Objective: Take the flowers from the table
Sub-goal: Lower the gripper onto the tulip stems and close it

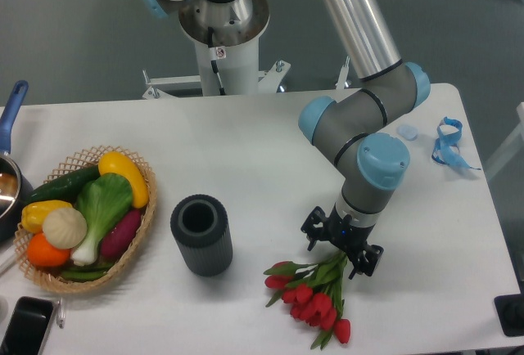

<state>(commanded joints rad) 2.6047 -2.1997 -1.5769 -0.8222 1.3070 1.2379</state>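
Observation:
The flowers point(315, 299), a bunch of red tulips with green stems and leaves, lie on the white table point(262, 150) near its front edge, heads pointing toward the front left. My gripper point(341, 250) is right over the stem end of the bunch, fingers pointing down around the stems. The stems run up under the black fingers point(366, 260), so the stem ends are hidden. The fingers are open, not closed on the stems.
A dark grey cylindrical cup point(201, 233) stands left of the flowers. A wicker basket point(86, 217) of toy vegetables and fruit sits at the left. Blue ribbons point(448, 144) lie at the far right. A pan point(8, 175) and a phone point(26, 324) are at the left edge.

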